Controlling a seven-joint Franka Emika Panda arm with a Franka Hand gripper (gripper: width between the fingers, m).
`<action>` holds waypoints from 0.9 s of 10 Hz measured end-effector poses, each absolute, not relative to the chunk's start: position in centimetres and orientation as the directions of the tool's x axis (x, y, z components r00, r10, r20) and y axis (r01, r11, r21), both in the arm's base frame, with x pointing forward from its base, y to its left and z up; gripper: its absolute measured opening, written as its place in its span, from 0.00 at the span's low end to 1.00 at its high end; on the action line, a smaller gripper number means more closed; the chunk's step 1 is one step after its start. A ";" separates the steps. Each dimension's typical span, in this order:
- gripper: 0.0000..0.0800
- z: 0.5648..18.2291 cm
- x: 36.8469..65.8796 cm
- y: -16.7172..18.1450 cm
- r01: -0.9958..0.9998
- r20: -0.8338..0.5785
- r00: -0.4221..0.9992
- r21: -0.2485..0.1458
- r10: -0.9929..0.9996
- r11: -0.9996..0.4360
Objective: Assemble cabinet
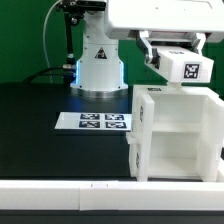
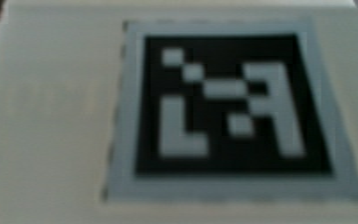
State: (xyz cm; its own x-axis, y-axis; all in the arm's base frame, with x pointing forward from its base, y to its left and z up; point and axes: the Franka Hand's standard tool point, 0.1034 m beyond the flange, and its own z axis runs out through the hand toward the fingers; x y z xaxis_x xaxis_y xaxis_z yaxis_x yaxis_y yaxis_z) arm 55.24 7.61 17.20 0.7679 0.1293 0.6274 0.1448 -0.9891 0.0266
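the arm reaches in from above on the exterior view's right, its gripper [image 1: 172,62] hanging just over the cabinet [image 1: 176,134], which stands on the black table [image 1: 40,120] beside the marker board [image 1: 93,122]. i cannot tell how the jaws stand. the wrist view shows only a blurred tag [image 2: 218,105].

The arm [image 1: 150,15] is glossy white with dark joints. Its white base [image 1: 98,68] bears a triangle mark, a blue glow beside it, and black cables [image 1: 55,40] alongside.
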 end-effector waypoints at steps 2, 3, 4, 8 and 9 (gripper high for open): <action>0.70 16.9 54.8 8.0 0.139 0.619 0.775 0.025 0.124 -0.990; 0.70 16.9 55.1 7.9 0.135 0.614 0.780 0.022 0.120 -0.991; 0.70 16.5 55.4 8.3 0.130 0.610 0.784 0.016 0.113 -0.991; 0.70 15.9 56.5 8.0 0.112 0.602 0.793 0.010 0.095 -0.994; 0.70 15.9 56.5 7.9 0.106 0.599 0.795 0.007 0.089 -0.994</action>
State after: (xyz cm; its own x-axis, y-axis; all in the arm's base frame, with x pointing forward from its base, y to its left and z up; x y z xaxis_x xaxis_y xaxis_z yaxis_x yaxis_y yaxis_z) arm 56.49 7.92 15.88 0.7954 0.0890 0.5995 0.1063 -0.9943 0.0066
